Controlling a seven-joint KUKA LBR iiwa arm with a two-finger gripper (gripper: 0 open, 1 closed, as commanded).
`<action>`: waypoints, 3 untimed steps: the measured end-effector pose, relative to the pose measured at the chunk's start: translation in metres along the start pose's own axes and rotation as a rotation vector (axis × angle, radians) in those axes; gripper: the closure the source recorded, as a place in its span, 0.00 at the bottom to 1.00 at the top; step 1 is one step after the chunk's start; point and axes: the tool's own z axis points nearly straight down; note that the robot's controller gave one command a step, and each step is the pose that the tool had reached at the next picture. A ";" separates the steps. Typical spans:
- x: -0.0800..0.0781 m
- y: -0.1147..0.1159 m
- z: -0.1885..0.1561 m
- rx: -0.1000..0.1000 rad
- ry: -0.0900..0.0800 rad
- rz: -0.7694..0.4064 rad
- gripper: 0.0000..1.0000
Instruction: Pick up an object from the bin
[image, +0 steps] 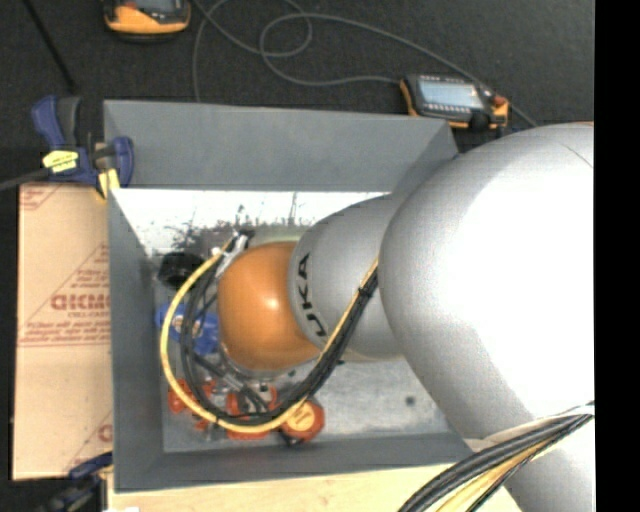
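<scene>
Silver arm, orange round thing, blue piece

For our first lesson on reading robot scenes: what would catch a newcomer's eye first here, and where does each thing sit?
The huge silver arm dominates, reaching in from the right over the grey bin. Next comes its glossy orange wrist cover at the bin's middle, ringed by yellow and black cables. Beneath it, toward the bin's left and near edge, peek a blue thing and orange-red things.
</scene>
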 end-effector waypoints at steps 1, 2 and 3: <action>-0.002 -0.009 0.000 0.001 0.000 0.016 1.00; -0.032 0.003 -0.013 0.004 0.003 0.008 1.00; -0.006 0.002 -0.076 0.007 0.008 0.000 1.00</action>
